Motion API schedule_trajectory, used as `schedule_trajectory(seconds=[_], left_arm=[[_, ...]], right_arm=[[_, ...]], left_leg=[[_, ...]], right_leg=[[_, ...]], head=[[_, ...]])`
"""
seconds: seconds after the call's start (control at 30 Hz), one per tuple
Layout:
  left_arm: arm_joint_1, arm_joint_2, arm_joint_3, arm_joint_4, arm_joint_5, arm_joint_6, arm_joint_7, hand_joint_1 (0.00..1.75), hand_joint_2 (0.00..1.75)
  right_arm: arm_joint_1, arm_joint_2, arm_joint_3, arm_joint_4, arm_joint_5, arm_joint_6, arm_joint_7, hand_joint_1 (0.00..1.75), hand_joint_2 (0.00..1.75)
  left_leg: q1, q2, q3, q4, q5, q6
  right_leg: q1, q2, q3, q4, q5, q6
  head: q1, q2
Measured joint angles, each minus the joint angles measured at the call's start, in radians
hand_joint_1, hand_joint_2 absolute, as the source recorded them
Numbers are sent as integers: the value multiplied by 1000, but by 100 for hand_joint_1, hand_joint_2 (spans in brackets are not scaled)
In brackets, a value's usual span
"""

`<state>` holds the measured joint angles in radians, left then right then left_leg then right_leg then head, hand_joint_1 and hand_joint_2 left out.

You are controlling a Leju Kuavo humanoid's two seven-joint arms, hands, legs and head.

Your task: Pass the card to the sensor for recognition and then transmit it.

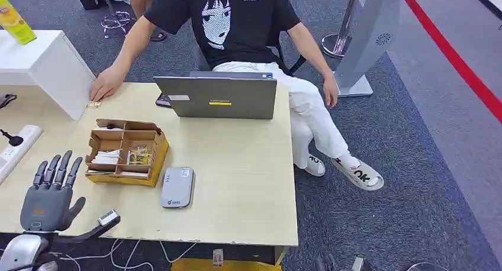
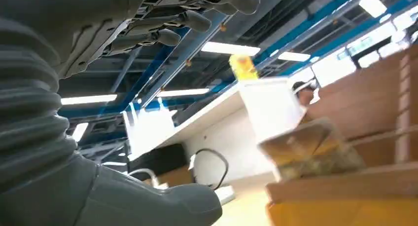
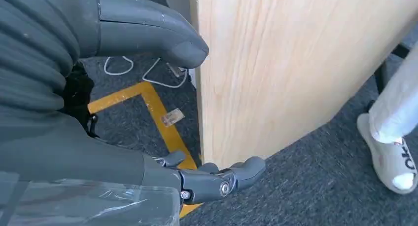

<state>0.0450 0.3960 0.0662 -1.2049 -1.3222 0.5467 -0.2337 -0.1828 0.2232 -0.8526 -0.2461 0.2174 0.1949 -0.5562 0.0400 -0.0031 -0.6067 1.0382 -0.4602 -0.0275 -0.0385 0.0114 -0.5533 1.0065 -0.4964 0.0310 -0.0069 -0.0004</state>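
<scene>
The left hand [image 1: 50, 191] is raised over the near left corner of the desk [image 1: 237, 170], palm away from the camera, fingers spread and pointing forward, holding nothing. The right hand [image 3: 148, 102] hangs below the desk's near right edge; its thumb and fingers are apart and nothing is between them.

The sensor [image 1: 177, 187], a flat grey device, lies on the desk just beside the yellow cardboard box [image 1: 125, 151] with compartments. I cannot tell which item is the card; some flat things lie in the box's compartments, but they are too small to name. A person's hand [image 1: 106, 83] rests on the far left of the desk, beside the laptop [image 1: 216, 96].

I judge that the task is at its start: the card is not yet picked. The next move calls for lowering the left hand toward the box and pinching a thin flat item, which needs care.
</scene>
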Motion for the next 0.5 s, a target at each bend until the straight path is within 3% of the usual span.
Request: schedule_trajectory(seconds=[0.5], left_arm=[[-143,-39,25,245,-46,37,-35,0,175]], right_arm=[[-8,0,32,0,13,-18,23,0,175]], left_leg=[[0,0,0,1,0,0]], right_leg=[[0,0,0,0,0,0]], head=[[0,0]])
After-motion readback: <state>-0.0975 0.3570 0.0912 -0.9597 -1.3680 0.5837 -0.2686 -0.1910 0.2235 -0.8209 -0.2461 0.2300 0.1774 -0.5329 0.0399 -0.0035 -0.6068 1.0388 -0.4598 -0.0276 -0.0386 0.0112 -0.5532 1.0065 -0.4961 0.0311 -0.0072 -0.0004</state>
